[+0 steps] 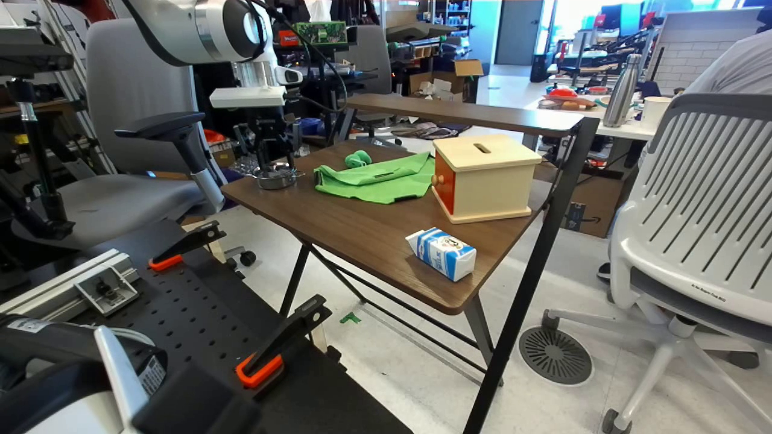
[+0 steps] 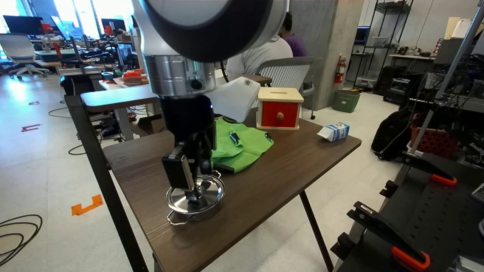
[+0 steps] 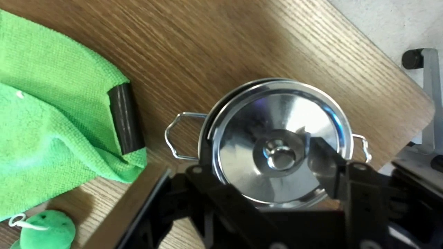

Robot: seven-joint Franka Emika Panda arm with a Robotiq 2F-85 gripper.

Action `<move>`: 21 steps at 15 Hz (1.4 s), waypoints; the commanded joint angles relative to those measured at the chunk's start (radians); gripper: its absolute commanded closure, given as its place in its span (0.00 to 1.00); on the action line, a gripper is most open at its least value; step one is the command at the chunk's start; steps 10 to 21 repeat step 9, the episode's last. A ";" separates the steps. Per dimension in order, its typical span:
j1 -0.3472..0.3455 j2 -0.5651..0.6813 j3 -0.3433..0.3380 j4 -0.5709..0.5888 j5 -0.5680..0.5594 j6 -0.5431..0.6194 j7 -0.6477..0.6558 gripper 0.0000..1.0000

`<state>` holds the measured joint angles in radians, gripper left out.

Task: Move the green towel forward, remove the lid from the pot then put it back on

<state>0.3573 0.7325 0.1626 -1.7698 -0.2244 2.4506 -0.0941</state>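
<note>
Noting fingers [image 3: 327, 154] spread wide, holding nothing, at nine and three o'clock in the wrist view; the knob [image 3: 281, 158] of the lid [image 3: 277, 128] sits between, seemingly nearer three. We judge closing comes next. Lid rests on the pot [image 1: 276, 178], its edge showing toward ten; green towel [image 3: 65, 121] lies toward nine.

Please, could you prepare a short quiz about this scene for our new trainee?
1. Fill in: the green towel lies between the pot and the slotted ____.
2. True or false: the milk carton lies on its side.
3. Choose. In the wrist view the gripper is: a) shut on the green towel; b) open, with the lid's knob showing in the gap.

Key: 1. box; 2. true; 3. b.
</note>
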 commanded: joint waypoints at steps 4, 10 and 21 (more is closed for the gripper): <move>0.001 -0.102 -0.002 -0.057 0.000 0.020 0.047 0.00; -0.010 -0.116 0.008 -0.048 0.009 -0.001 0.036 0.00; -0.010 -0.116 0.008 -0.048 0.009 -0.001 0.036 0.00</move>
